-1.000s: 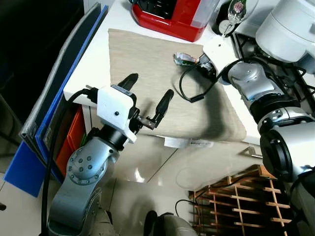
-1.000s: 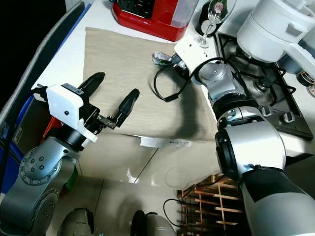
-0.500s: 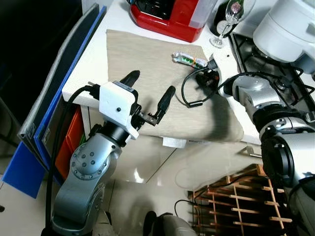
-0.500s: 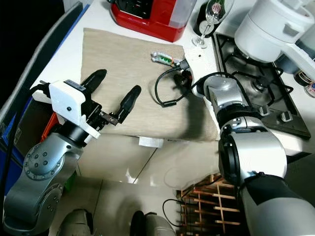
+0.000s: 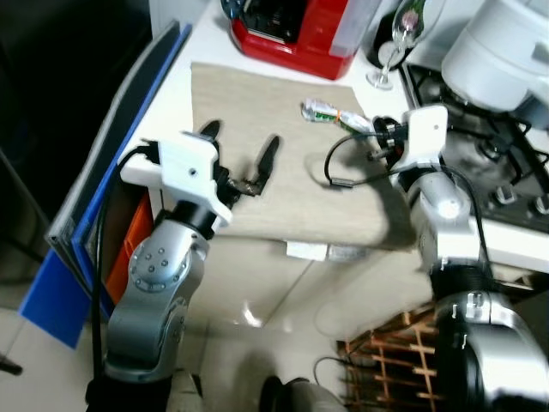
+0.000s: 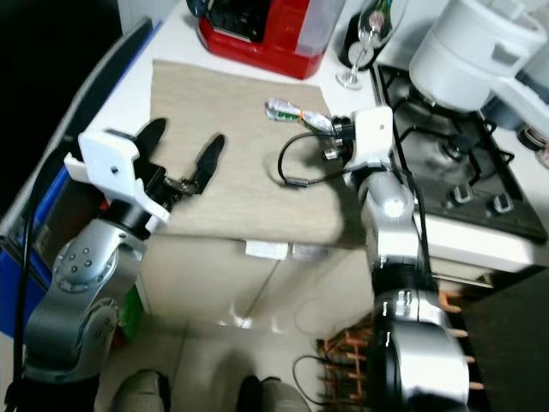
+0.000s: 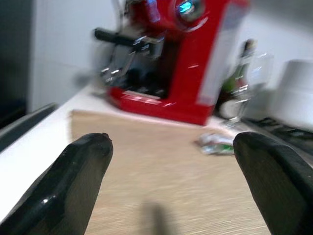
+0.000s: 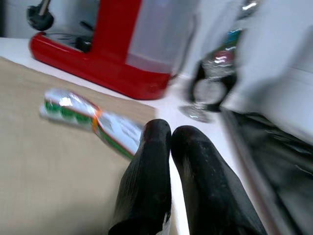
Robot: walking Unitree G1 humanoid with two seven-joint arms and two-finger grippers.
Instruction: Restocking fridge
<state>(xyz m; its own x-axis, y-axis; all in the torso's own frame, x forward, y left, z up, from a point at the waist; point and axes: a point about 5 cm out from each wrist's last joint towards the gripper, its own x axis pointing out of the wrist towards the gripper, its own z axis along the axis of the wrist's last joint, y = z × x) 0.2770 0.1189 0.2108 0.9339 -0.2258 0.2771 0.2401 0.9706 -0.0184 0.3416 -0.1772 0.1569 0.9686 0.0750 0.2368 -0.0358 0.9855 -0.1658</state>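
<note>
A small white, green and orange packet [image 5: 328, 112] lies on the beige cloth mat [image 5: 257, 94] on the counter, toward the mat's far right corner. My right gripper [image 8: 170, 133] is shut with nothing between its fingers, its tips just off the packet's [image 8: 85, 115] near end, by the mat's right edge [image 5: 380, 135]. Over the mat's near left part my left gripper [image 5: 242, 137] hovers open and holds nothing. The packet [image 7: 214, 142] lies well ahead of it, off to the right.
A red coffee machine [image 5: 296, 30] stands behind the mat, with a wine glass [image 5: 388, 53] and a dark bottle to its right. A gas hob [image 5: 485, 150] with a white pot [image 5: 506, 51] lies right. Blue folders [image 5: 103, 197] lean at the counter's left; a wooden rack [image 5: 403, 360] sits on the floor.
The camera has barely shifted. My right gripper has drawn back from the packet, which now lies free on the mat. My left gripper stays open over the mat's near left part.
</note>
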